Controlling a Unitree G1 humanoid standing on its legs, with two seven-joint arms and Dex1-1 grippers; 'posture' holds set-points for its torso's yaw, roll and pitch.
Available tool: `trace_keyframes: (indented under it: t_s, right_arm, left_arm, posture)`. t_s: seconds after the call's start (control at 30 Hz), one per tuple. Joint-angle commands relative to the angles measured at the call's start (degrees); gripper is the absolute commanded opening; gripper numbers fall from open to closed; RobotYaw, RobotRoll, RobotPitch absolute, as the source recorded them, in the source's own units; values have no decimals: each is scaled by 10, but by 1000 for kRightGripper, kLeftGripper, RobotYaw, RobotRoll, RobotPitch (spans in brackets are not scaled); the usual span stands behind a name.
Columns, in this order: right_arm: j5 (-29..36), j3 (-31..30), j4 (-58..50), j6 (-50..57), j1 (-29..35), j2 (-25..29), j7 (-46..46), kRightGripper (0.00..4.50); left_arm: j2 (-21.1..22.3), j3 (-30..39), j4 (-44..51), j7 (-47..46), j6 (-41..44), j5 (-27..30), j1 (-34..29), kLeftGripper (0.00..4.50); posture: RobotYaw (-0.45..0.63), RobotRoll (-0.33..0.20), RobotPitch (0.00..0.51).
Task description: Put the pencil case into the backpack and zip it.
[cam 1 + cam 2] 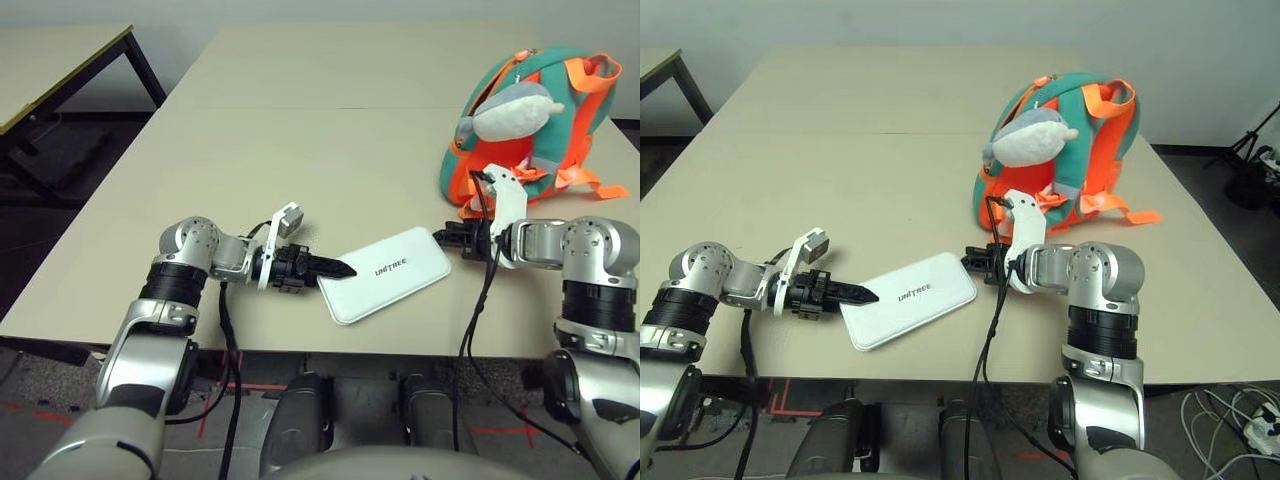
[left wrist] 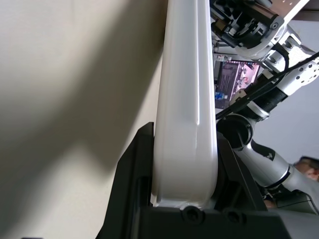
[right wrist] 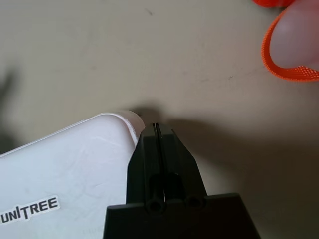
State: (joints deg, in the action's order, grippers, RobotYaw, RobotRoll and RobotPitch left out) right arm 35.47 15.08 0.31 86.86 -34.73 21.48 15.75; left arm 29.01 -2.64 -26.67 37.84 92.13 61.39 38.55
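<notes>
Across the pale counter (image 1: pixel 300 130), the backpack (image 1: pixel 535 125) stands beyond the case (image 1: pixel 385 275), on the right hand's (image 1: pixel 985 262) side; that hand, fingertips together, is nearer it. The left hand (image 2: pixel 184 164) is closing on the case's far-left end.

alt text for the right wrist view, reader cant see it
The right gripper, its two black fingers shut, points at the rounded corner of a white pencil case with black UNITREE lettering. They are above or on a pale table, with a loop of orange strap off to one side.
</notes>
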Motion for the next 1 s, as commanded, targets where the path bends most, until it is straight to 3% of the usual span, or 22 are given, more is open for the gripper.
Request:
trace_keyframes:
  t_s: [0.03, 0.13, 0.33, 0.5, 0.7, 1.0]
  right_arm:
    - [11, 16, -30, 17, -5, 18, 18, 202]
    - [61, 35, -88, 54, 5, 55, 44, 846]
    - [225, 37, -165, 56, 43, 171, 86, 2829]
    - [285, 77, -172, 56, 37, 298, 106, 4450]
    - [294, 138, -155, 56, 27, 395, 113, 4500]
    - [175, 99, -97, -74, -25, 364, 69, 4500]
  left_arm:
    - [7, 16, 14, -18, 4, -34, 1, 1454]
    - [20, 49, 30, -22, 4, -35, 11, 1454]
    - [42, 93, 74, -32, 4, -47, 22, 1453]
    - [50, 146, 102, -56, -32, -77, 24, 1453]
    - [40, 196, 103, -82, -62, -100, 36, 1453]
    - [3, 208, 104, -95, -72, -116, 41, 1453]
  posture:
    - [13, 0, 74]
    - [32, 0, 74]
    - [35, 0, 70]
    - [-1, 0, 77]
    - [-33, 0, 89]
    - [-43, 0, 99]
